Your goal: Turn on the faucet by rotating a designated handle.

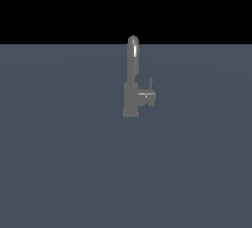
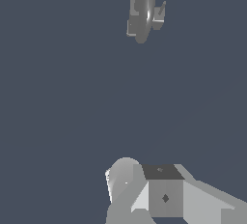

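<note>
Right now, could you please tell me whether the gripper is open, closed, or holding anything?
Gripper: partly visible in the wrist view only; fingers not discernible, so open or closed cannot be told. It is apart from the faucet and holds nothing visible.

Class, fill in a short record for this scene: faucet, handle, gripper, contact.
faucet: upright on the grey floor, arched spout on top
handle: stub on the exterior view's right of the body, thin pin pointing up
gripper: partly seen in the wrist view, fingertips not visible
contact: none, gripper well apart from faucet

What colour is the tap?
Dark grey, metal-looking. The faucet shows best in the exterior view.
</note>
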`<state>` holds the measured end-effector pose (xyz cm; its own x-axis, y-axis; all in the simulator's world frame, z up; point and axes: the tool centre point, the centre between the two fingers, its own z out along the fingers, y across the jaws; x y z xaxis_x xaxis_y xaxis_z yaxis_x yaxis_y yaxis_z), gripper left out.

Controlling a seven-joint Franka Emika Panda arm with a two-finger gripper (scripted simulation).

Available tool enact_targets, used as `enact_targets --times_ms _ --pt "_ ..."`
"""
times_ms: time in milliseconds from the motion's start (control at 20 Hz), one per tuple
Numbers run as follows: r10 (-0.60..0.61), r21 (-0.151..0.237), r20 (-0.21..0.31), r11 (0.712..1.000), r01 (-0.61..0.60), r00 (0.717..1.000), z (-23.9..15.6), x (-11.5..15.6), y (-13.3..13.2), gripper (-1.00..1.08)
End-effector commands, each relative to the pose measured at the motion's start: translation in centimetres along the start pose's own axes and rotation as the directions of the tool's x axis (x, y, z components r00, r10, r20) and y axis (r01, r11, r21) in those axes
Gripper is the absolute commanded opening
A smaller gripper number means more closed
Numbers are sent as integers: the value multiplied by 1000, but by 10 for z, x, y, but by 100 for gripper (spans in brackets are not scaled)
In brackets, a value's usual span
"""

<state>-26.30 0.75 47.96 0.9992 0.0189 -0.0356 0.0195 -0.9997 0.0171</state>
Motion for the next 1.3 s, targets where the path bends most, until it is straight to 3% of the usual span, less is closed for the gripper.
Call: enact_targets --times_ms 0,550,1250 --pt "0 0 0 1000 0 1000 0 0 0 -100" --pt "35 36 35 999 -36 999 0 17 -1 -100" --pt "165 167 194 966 -198 967 7 87 1 -100"
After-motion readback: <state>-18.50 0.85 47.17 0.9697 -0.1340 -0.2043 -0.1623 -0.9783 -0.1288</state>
